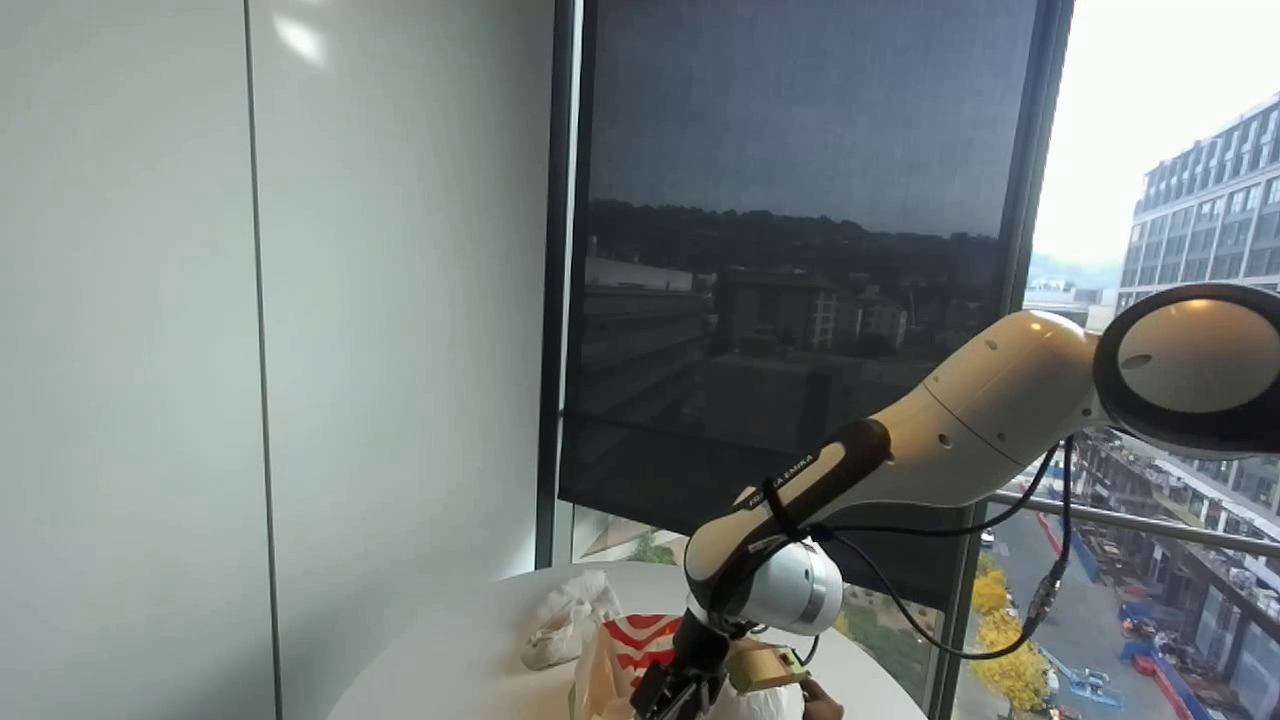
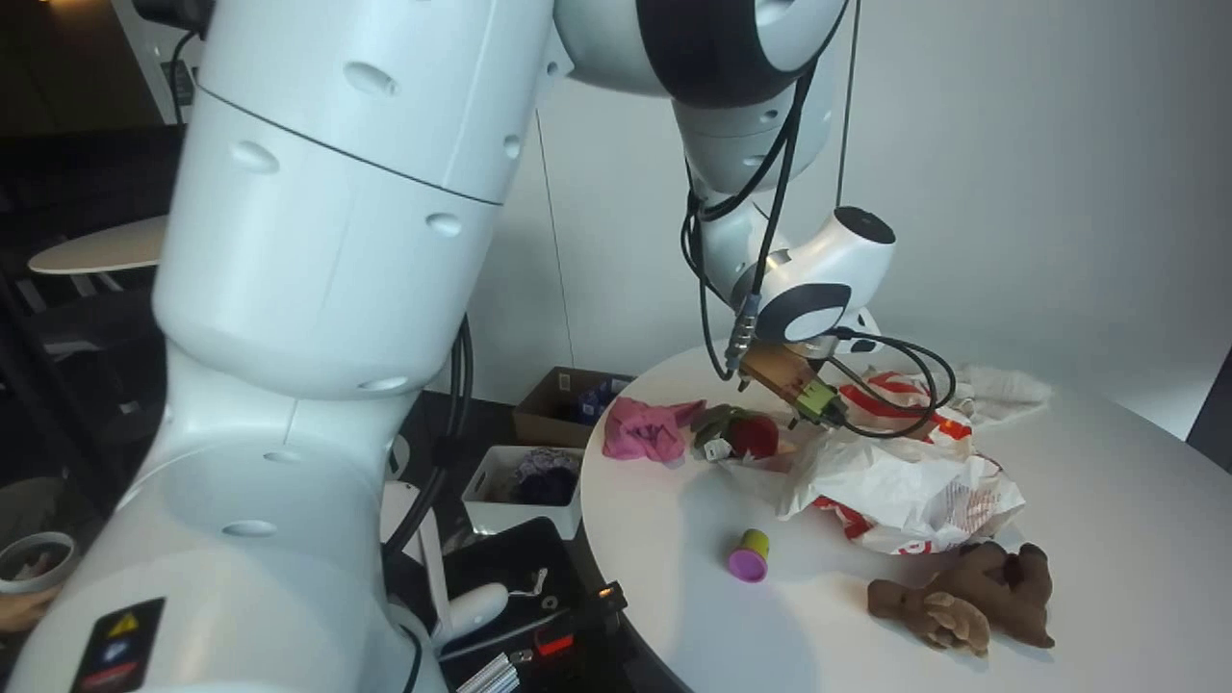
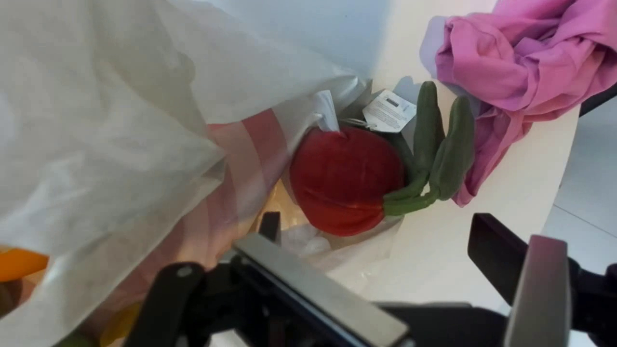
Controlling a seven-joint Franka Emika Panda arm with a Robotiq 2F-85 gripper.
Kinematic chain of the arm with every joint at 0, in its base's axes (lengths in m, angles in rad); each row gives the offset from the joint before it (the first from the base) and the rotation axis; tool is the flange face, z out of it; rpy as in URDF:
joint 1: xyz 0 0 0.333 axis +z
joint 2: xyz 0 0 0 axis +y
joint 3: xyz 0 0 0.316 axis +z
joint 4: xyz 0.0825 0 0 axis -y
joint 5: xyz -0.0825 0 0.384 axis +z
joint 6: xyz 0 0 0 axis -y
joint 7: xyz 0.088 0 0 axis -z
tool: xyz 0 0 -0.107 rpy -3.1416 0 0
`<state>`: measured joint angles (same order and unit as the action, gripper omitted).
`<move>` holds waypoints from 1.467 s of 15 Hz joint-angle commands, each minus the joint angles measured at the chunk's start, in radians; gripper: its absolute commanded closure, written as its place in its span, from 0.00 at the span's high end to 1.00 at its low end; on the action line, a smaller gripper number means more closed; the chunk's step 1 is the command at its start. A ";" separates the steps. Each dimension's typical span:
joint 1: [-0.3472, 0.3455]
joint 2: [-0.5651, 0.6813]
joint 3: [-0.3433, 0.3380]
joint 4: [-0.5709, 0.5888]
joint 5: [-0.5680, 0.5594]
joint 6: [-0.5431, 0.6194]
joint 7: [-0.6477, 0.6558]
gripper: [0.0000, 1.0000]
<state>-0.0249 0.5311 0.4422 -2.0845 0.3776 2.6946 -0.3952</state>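
The gripper (image 3: 376, 225) is spread wide apart. Near it, a red toy (image 3: 347, 180) lies at the mouth of a white bag (image 3: 111, 159). In an exterior view, left of the table (image 2: 799, 645), a brown box (image 2: 547, 430) holds something blue (image 2: 599, 400); a white bin (image 2: 510, 520) holds purple stuff (image 2: 546, 481).

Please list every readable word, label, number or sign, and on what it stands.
"...KA EMIKA", on the robot arm; a black strap crosses the first word.
Warning label, on the arm: yellow triangle sign; words too small.
White tag, by the red plush toy: print too small.
Plastic bag: red print, too blurred.
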 commanded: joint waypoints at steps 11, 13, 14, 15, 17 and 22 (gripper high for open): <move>0.130 0.226 -0.251 0.181 -0.291 0.145 0.158 1.00; 0.173 0.208 -0.312 0.160 -0.352 0.190 0.208 1.00; 0.192 0.201 -0.335 0.145 -0.380 0.221 0.228 1.00; 0.203 0.196 -0.350 0.137 -0.399 0.247 0.246 1.00; 0.220 0.189 -0.368 0.127 -0.421 0.282 0.276 1.00; 0.333 0.175 -0.508 0.081 -0.462 0.406 0.378 1.00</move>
<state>0.2260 0.7459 0.0377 -1.9444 -0.0443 3.0230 -0.1006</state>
